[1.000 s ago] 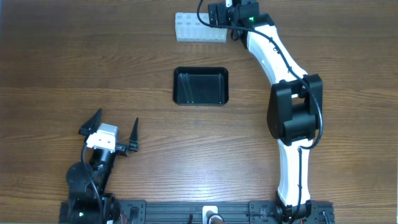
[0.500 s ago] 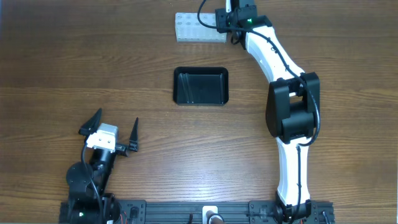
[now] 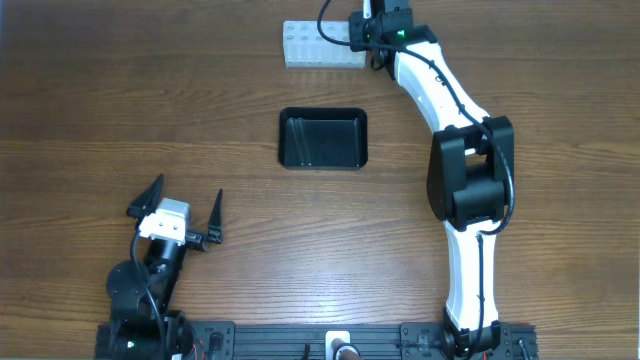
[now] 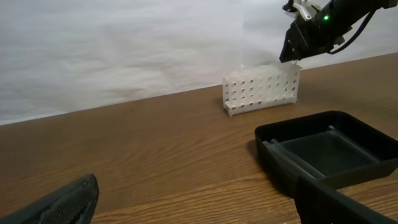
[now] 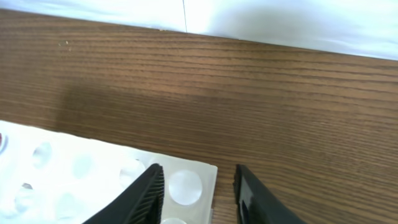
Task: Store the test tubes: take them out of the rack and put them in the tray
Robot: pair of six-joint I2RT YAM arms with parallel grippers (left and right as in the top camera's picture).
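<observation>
One rack [image 3: 322, 45], white and full of round cells, sat directly under the right gripper [image 5: 199, 194]. Its end corner cell lay between that gripper's two dark fingers. The fingers stood apart, one over the rack's top face and the other out past its end over bare wood, and they pinched nothing. Whether tubes stood in the cells near the gripper could not be told; the cells showed as pale circles.

Back from the right gripper, toward its arm's base, sat the black tray [image 3: 283, 140], well apart from the rack. Faint clear lengths that looked like tubes [image 4: 283, 152] lay flat along the tray's floor, but how many could not be told.

The left gripper [image 3: 188, 186] was held level, well above the table, near its own base, far from both rack and tray. Its fingers were spread wide with only bare wood between them. From it, the tray lay ahead and off to the right, with the rack farther ahead beyond the tray and the right gripper at the rack's far end.

Everything rested on a brown wood-grain worktop [image 3: 120, 90], and a white wall rose just beyond the rack.
</observation>
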